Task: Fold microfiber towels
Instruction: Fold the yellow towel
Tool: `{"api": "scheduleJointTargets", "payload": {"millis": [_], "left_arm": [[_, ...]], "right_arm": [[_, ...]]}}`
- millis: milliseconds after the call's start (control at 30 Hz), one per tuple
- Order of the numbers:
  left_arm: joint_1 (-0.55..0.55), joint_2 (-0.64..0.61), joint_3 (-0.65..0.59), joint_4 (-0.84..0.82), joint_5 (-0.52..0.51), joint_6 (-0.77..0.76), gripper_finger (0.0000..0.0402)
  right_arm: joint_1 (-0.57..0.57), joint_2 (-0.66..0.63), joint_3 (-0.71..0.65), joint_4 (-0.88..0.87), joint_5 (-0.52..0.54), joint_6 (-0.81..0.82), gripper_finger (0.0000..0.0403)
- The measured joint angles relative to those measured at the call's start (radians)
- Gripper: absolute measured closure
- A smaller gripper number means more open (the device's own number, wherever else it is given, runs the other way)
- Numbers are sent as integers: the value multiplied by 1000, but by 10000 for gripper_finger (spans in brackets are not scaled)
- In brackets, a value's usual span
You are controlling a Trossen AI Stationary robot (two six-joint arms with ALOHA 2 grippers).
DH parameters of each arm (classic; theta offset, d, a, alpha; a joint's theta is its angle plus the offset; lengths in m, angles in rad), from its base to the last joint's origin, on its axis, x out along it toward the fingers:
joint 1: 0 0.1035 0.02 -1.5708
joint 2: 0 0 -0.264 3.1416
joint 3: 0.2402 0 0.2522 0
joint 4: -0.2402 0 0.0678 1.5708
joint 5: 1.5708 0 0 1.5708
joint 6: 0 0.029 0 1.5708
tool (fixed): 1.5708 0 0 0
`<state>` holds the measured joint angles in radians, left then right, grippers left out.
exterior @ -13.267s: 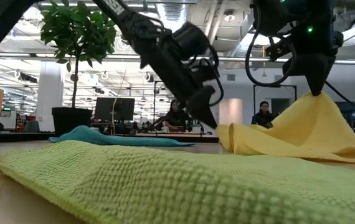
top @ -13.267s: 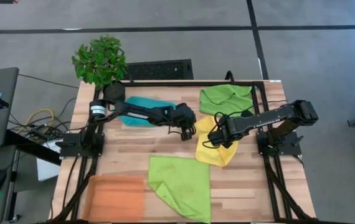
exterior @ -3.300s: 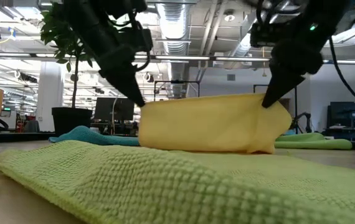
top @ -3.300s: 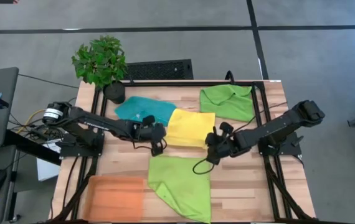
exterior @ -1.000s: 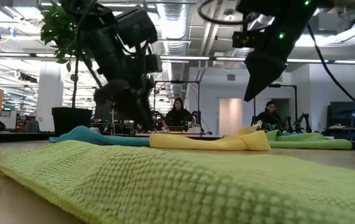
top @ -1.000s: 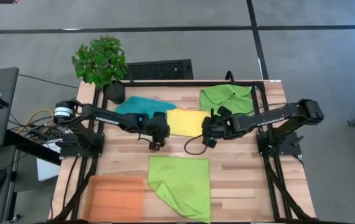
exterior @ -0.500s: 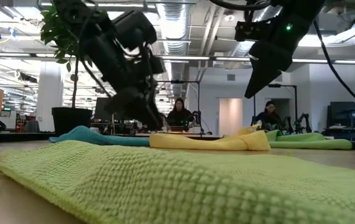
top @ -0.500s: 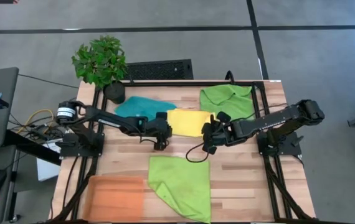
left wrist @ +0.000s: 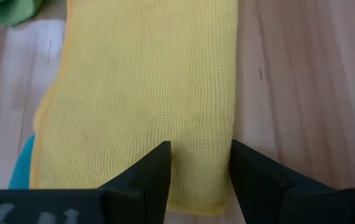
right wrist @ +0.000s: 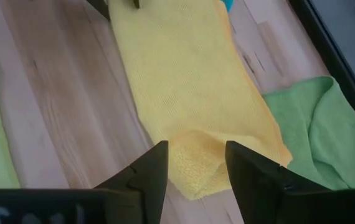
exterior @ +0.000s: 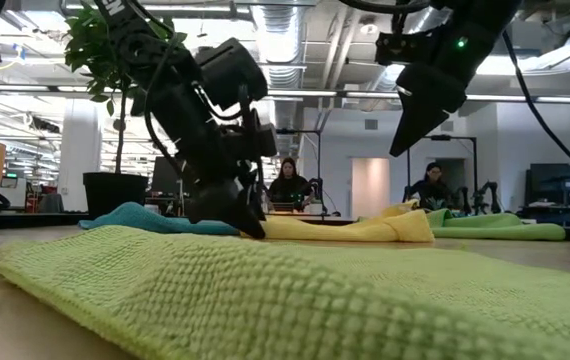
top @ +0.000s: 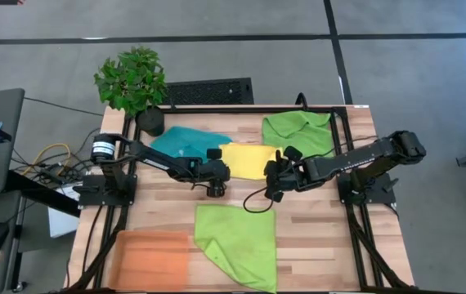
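We see a wooden worktop (top: 315, 237) with cloths lying flat on it. A folded yellow towel (top: 249, 160) lies in the middle, touching a teal towel (top: 182, 140) on one side, with a green towel (top: 298, 131) near the far corner and another green towel (top: 237, 243) at the near edge. An orange tray (top: 153, 257) lies just beside that one, and a potted plant (top: 133, 83) stands at a far corner.

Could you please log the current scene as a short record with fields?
yellow towel: folded into a strip, flat on table centre
left tool: open, low at the strip's near left end
right tool: open, above the strip's near right end
teal towel: flat, far left, unfolded
lime towels: one spread near centre, one bunched far right
orange tray: near left corner
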<state>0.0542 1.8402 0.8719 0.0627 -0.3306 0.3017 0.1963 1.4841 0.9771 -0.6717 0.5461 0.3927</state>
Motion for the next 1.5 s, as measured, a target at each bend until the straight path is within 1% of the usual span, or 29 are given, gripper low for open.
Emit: {"api": "scheduleJointTargets", "payload": {"millis": [167,267,333,400,500,533,767,867,1000,1200,1367,1500], "left_arm": [[5,21,3,-9,-15,-37,252],[4,22,3,-11,-19,-46,269],[4,20,9,-17,-34,-63,294],[3,23,23,-35,-36,-64,327],[4,29,67,-103,-44,-31,383],[4,30,84,-130,-53,-19,391],[3,29,249,-300,-42,68,399],[3,28,306,-312,-29,131,399],[3,29,359,-314,36,192,400],[3,29,370,-232,76,215,401],[3,29,370,-160,82,237,401],[3,29,370,-149,91,241,401]], "right_arm": [[0,0,0,6,0,0,221],[0,0,0,5,0,0,223],[0,0,0,-3,0,0,223],[2,0,0,-23,0,-1,222],[7,0,0,-63,0,0,223],[7,0,0,-71,-1,0,223],[7,0,0,-159,0,18,227],[7,0,0,-182,0,18,228],[6,0,0,-207,1,19,229],[6,0,0,-252,2,19,229],[6,0,0,-263,2,19,232],[6,0,0,-263,3,19,232]]}}
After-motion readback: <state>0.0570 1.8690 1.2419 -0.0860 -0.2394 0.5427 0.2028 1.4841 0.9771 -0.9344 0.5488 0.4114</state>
